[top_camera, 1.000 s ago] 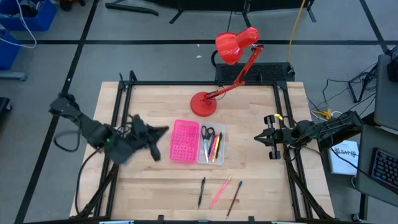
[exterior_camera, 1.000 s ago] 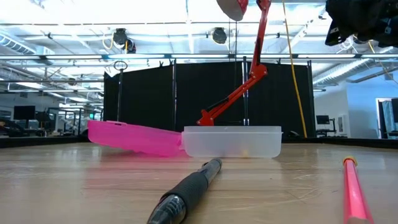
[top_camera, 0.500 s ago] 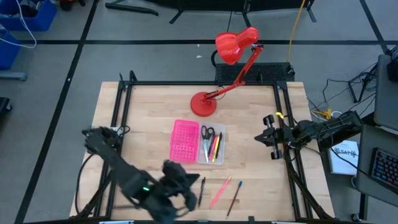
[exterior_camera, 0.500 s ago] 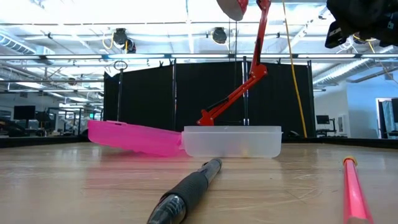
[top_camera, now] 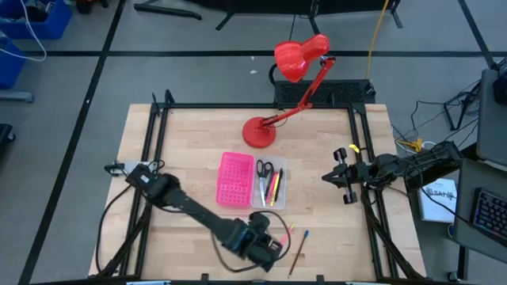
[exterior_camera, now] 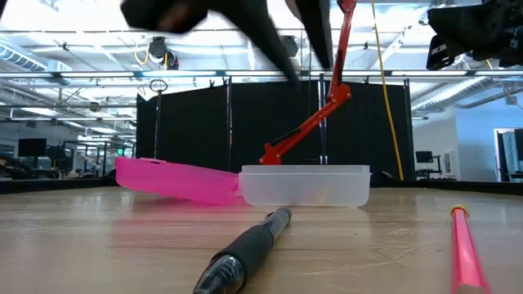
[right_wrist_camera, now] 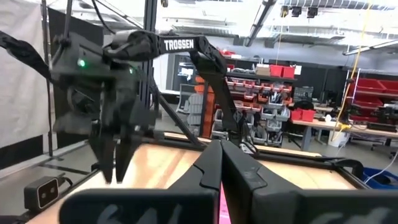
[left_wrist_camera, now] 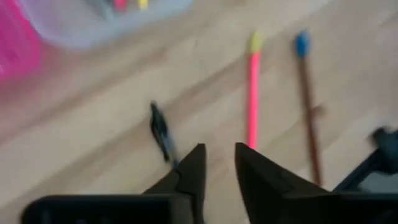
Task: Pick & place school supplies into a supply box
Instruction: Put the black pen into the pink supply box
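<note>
Left tool (left_wrist_camera: 217, 171), fingers slightly apart and empty, hovers right above the black pen (left_wrist_camera: 160, 132), pink pencil (left_wrist_camera: 252, 93) just beside; right tool (top_camera: 342, 176) closed.

Red desk lamp (top_camera: 293, 75) is seen standing at the far edge of the wooden table (top_camera: 190, 134), head tilted leftward.

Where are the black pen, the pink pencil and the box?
black pen (exterior_camera: 245, 253), low view, on its grip.
pink pencil (left_wrist_camera: 253, 99), left wrist view, mid-shaft.
box (top_camera: 234, 180), high view, on its pink half.
</note>
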### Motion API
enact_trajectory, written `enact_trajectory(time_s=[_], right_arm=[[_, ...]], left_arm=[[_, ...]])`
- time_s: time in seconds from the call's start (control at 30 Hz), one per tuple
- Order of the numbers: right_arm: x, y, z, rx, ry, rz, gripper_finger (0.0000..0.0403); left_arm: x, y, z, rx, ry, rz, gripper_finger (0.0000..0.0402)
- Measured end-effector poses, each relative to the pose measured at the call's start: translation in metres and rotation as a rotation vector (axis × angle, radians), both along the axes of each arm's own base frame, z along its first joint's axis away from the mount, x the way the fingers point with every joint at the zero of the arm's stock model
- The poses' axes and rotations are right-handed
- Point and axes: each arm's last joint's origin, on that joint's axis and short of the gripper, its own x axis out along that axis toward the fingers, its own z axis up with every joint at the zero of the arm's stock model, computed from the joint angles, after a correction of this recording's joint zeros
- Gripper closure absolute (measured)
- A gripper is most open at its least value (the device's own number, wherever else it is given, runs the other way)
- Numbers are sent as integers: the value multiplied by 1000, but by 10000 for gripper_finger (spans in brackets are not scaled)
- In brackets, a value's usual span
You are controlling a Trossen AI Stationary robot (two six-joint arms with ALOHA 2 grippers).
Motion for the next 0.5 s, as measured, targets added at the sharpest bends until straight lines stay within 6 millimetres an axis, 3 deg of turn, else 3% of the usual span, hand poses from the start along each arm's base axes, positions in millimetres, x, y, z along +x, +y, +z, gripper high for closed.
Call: enact_trajectory(time_s=[0.23,0.37,0.5], right_arm=[[0,0,0,-12,-2,-3,403],[0,0,-1,-29,1,-7,403],[0,0,-1,-31,7,-7,403]], left_arm=[[13,11,-32,-160,171,-28,205],[14,11,-31,-239,210,-45,163],[11,6,-31,-252,216,-62,148]])
